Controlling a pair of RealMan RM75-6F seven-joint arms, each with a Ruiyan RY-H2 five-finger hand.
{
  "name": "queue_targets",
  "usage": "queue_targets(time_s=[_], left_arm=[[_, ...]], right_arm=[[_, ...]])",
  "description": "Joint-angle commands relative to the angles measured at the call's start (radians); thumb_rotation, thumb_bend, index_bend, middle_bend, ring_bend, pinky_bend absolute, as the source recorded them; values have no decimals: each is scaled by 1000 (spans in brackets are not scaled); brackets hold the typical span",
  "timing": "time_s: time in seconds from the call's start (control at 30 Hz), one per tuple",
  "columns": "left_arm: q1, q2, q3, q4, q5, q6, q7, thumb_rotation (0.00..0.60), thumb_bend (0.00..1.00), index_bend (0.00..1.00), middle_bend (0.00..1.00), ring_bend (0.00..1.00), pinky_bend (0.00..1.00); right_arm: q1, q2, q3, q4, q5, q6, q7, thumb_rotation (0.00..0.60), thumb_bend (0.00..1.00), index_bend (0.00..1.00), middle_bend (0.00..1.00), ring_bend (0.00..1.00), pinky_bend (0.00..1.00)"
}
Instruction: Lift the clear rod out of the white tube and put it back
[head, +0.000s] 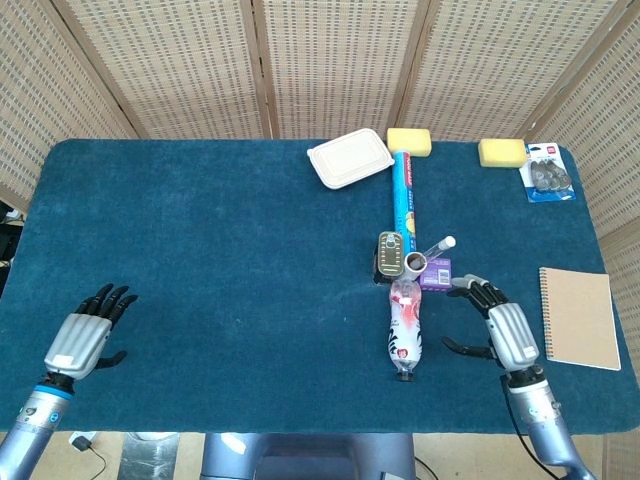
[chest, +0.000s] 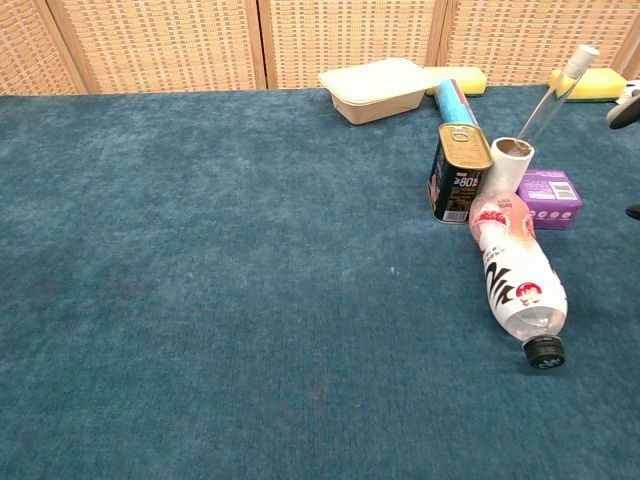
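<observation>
The clear rod (chest: 556, 92) is seated in the white tube (chest: 507, 166), which stands upright among a cluster of items right of table centre; the rod leans up and to the right out of the tube mouth, with its capped upper end free. The right hand (head: 501, 327) is positioned just right of this cluster, above the blue table cloth (head: 220, 260), with its fingers spread and nothing held; only a fingertip edge is visible in the chest view. The left hand (head: 85, 335) is located well apart at the near left of the table, likewise spread and empty. The rod is judged to be light, stiff, smooth and probably fragile, so a gentle pinch on the exposed upper length, below the cap, is advised, with the pull directed along the rod's lean to avoid tipping the tube. The tube appears light and unsecured and may lift or topple with the rod. Close obstacles are to be noted: a tin can (chest: 459, 174) touches or nearly touches the tube on its left, a purple box (chest: 551, 197) sits just beside it on the right, and a plastic bottle (chest: 517, 279) lies on its side in front, its base against the tube. Open room for approach is found above and to the right. A spiral notebook (head: 578, 317) lies near the right table edge, beside the right hand.
</observation>
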Motion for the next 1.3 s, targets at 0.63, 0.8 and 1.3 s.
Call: queue_targets(time_s=[0.63, 0.8, 1.3], left_arm=[[55, 1, 46, -35, 119, 160, 4, 600, 162, 104, 98, 15, 195], [69, -29, 53, -38, 154, 197, 25, 600, 163, 104, 97, 15, 195], [94, -61, 57, -69, 172, 227, 87, 600, 163, 104, 98, 20, 195]], right_arm=[[121, -23, 79, 53, 102, -116, 182, 534, 199, 298, 263, 211, 280], [138, 0, 89, 53, 116, -134, 212, 534, 199, 291, 262, 211, 280], [188, 19, 106, 90, 151, -196, 282, 530, 197, 286, 260, 210, 280]])
